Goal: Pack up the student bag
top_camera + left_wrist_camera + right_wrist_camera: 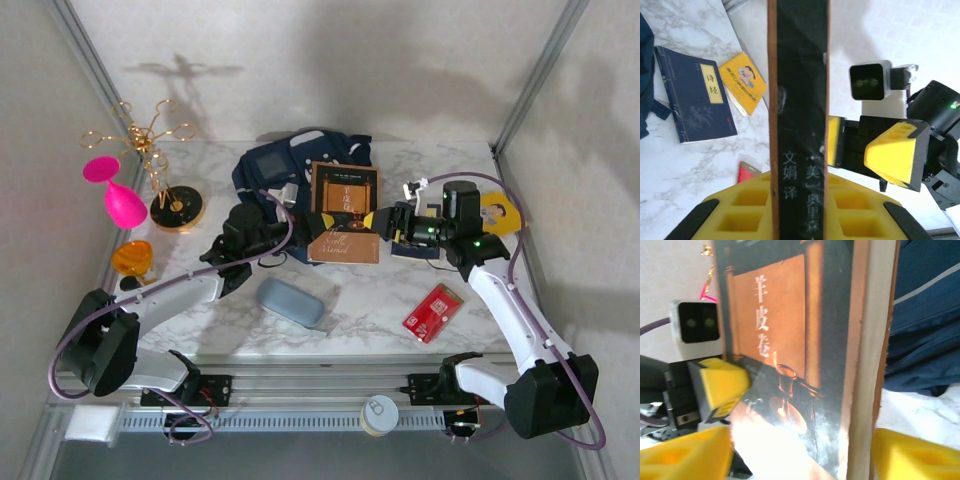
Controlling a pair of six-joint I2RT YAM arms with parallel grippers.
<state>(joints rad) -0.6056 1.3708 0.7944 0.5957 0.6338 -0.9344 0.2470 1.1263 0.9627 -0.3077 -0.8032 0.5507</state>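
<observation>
Your left claw (pixel 799 200) is clenched on the book (pixel 345 205) by its edge, apparently carrying it alone. Your right claw (pixel 800 455) straddles it, released. The student bag (pixel 275 165) lies just behind on the tabletop (pixel 380 290), likely the book's destination.

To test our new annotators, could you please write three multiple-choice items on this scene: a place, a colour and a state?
1. Where does the red packet lie? A on the student bag; B on the marble table; C on the grey pouch.
2. What colour is the goblet? A pink; B green; C white.
3. How is the right pincer? A shut on the goblet; B open astride the brown book; C shut on the student bag.
Answers: B, marble surrounds it; A, bright pink throughout; B, its fingers stand wide either side of the book.
</observation>
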